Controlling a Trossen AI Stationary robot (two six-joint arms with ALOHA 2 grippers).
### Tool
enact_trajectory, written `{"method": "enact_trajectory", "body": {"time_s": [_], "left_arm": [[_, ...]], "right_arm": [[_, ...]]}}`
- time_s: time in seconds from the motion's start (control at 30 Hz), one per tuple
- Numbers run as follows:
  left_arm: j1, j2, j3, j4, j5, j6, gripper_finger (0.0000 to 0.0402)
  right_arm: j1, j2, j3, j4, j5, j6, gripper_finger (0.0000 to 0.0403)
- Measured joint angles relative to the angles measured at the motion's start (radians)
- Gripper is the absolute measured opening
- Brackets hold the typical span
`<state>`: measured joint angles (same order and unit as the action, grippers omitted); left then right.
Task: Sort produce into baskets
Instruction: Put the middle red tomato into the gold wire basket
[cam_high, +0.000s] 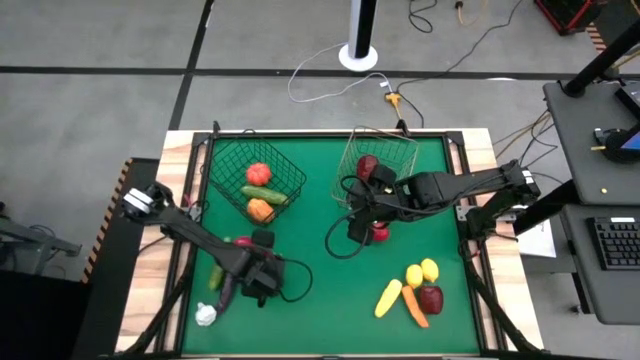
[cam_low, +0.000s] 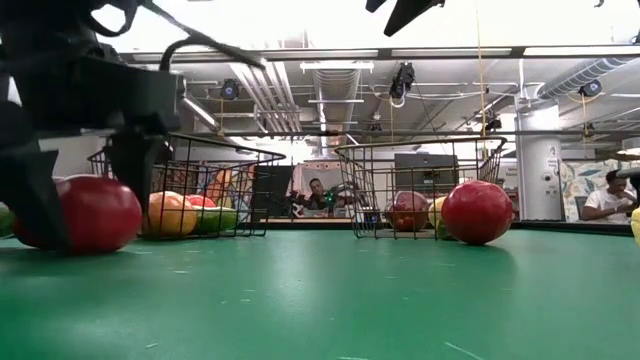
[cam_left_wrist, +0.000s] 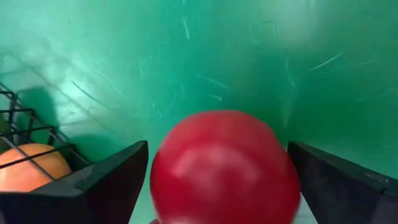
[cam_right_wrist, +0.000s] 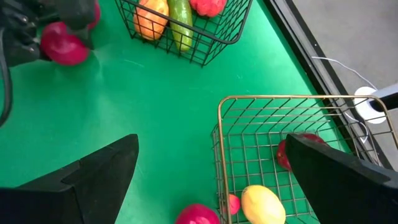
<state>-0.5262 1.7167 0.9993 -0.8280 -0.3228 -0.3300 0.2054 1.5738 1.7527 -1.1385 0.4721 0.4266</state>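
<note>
Green table (cam_high: 320, 290), left gripper (cam_left_wrist: 217, 180) jaws wide astride red fruit (cam_left_wrist: 224, 168) (base cut off), right gripper (cam_right_wrist: 211, 168) jaws wide.

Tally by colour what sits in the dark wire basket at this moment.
red piece: 1
green cucumber: 1
orange piece: 1
Total in the dark basket: 3

Both end effectors (cam_left_wrist: 217, 180) (cam_right_wrist: 211, 168) spread wide.
</note>
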Motion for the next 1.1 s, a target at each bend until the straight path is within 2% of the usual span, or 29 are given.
{"method": "enact_trajectory", "body": {"time_s": [0.13, 0.27, 0.5, 0.63, 0.77, 0.93, 1.1], "left_arm": [[-0.001, 0.018, 0.009, -0.001, 0.013, 0.001, 0.0356], [-0.003, 0.017, 0.036, -0.008, 0.022, 0.017, 0.0327], [-0.005, 0.009, 0.130, -0.068, 0.020, 0.078, 0.0290], [-0.008, 0.003, 0.180, -0.112, -0.042, 0.113, 0.0290], [-0.009, -0.033, 0.211, -0.101, -0.145, 0.176, 0.0290], [-0.008, -0.136, 0.210, 0.031, -0.217, 0.275, 0.0290], [-0.008, -0.303, 0.132, 0.279, -0.218, 0.392, 0.0290]], "right_arm": [[0.000, 0.000, 0.000, 0.000, 0.000, 0.000, 0.0396], [0.000, 0.000, -0.001, 0.000, 0.000, -0.003, 0.0396], [0.000, 0.000, -0.001, 0.000, 0.000, -0.009, 0.0396], [0.002, 0.000, -0.002, 0.002, 0.000, -0.008, 0.0396], [0.014, 0.000, -0.023, 0.033, 0.001, -0.019, 0.0396], [0.066, 0.000, -0.100, 0.143, 0.020, -0.032, 0.0396], [0.138, 0.000, -0.216, 0.297, 0.198, -0.038, 0.0396]]}}
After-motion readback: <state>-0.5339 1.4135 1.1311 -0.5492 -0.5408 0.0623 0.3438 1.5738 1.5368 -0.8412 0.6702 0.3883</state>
